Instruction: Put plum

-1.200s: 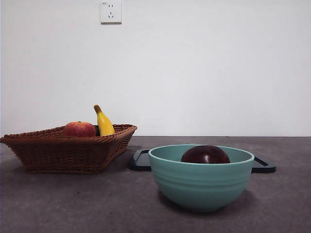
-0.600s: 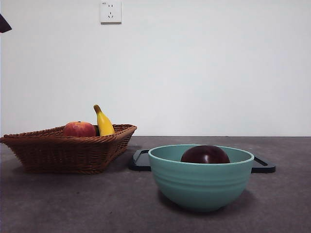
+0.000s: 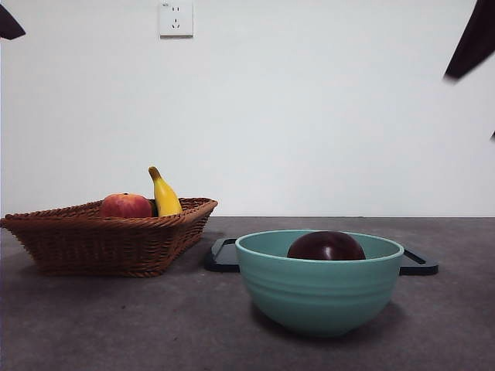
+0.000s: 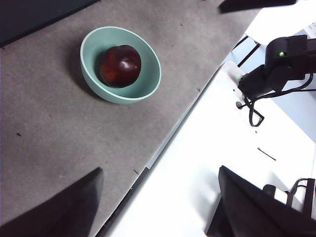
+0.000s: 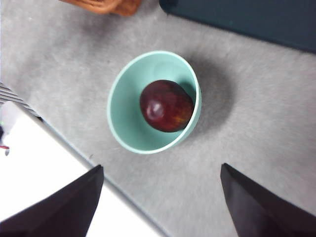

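Note:
A glossy dark maroon plum [image 3: 326, 246] lies inside the teal bowl [image 3: 320, 297] at the table's front right; both also show in the left wrist view, plum [image 4: 119, 65] in bowl [image 4: 148, 88], and in the right wrist view, plum [image 5: 166, 105] in bowl [image 5: 123, 123]. My left gripper [image 4: 159, 169] is open and hangs high, off to the side of the bowl near the table's edge. High up, off to the right of the bowl, my right gripper [image 5: 161, 166] is open and holds nothing. Only dark arm tips [image 3: 472, 39] show at the front view's top corners.
A brown wicker basket [image 3: 108, 239] on the left holds a red-orange fruit [image 3: 126, 205] and a yellow banana [image 3: 165, 195]. A flat black tray [image 3: 224, 256] lies behind the bowl. The grey mat's edge [image 4: 163, 148] borders a white surface.
A dark arm part has come into the front view's top right corner, and the tip at the top left has grown. Plum, bowl and basket have not moved.

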You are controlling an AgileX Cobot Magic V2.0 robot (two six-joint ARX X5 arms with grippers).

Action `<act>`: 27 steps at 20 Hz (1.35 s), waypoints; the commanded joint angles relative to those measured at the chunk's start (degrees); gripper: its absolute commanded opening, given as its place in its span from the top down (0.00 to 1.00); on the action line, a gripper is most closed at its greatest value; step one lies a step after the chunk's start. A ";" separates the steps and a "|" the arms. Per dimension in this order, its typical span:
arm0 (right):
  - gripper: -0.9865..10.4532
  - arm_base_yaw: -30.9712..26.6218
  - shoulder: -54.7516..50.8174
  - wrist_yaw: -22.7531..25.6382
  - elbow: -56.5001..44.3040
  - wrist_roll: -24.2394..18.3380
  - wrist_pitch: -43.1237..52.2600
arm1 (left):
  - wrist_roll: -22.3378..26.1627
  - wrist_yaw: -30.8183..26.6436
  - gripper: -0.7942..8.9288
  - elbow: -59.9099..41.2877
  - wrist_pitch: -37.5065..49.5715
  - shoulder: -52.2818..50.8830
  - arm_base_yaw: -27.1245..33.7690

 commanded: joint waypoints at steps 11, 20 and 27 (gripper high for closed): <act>0.69 12.48 18.43 15.08 -4.11 7.87 25.38 | 1.62 1.70 0.54 0.63 0.44 0.26 -0.17; 0.80 16.87 27.89 21.51 -4.11 8.92 32.72 | 1.75 1.70 0.54 0.63 0.37 0.26 -0.17; 0.91 18.34 28.94 21.68 -4.02 8.92 34.18 | 1.97 1.70 0.54 0.63 0.39 0.26 -0.17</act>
